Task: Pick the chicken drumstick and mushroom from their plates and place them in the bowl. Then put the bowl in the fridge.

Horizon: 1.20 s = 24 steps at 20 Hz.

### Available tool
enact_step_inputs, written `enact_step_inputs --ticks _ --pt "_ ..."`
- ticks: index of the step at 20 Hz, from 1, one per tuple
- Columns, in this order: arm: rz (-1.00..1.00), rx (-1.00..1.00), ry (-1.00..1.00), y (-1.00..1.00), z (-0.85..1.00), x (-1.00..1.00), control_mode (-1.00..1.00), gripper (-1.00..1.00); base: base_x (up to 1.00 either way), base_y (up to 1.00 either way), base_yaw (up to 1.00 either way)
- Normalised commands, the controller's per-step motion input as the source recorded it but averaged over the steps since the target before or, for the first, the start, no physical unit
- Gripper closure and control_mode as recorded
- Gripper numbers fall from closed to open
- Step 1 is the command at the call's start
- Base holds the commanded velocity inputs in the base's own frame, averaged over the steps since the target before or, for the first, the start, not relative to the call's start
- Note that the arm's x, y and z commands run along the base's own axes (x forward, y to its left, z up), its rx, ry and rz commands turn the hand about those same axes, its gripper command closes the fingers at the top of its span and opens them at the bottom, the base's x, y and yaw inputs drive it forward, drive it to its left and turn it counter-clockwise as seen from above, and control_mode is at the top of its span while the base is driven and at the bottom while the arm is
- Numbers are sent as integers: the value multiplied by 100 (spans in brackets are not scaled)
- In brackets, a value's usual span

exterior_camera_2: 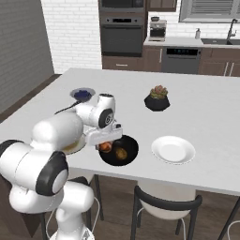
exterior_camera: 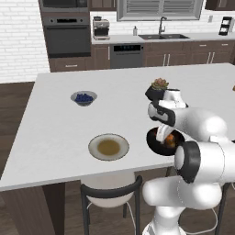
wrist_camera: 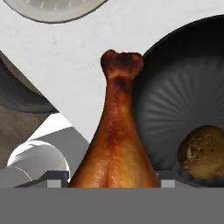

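Left base view: the gripper [exterior_camera: 164,133] hangs over the far-left part of the black bowl [exterior_camera: 154,141] on the white counter [exterior_camera: 55,119], right of the beige-brown plate [exterior_camera: 109,147]. Right base view: the chicken drumstick [exterior_camera_2: 106,146] sits at the bowl's left edge, the mushroom [exterior_camera_2: 121,153] inside, the white plate [exterior_camera_2: 173,149] beside. Hand view: the fingers [wrist_camera: 51,180] clamp the drumstick's thick end.

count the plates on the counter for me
2: the beige-brown plate sits near the counter's front edge, left of the black bowl; the white plate lies right of that bowl.
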Motion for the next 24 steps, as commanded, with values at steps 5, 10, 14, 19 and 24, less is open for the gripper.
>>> enact_step_inputs --ticks 5,10,14,19,24 --pt "-16 4 19 -64 -20 63 -100 100 0 0 0" --pt "-1 3 13 -29 -35 81 -100 100 0 0 0" --pt "0 2 4 -4 -53 24 -100 100 0 0 0" --pt "0 0 5 0 -63 14 -100 100 0 0 0" --pt "0 0 0 2 -32 -68 -100 -100 0 0 0"
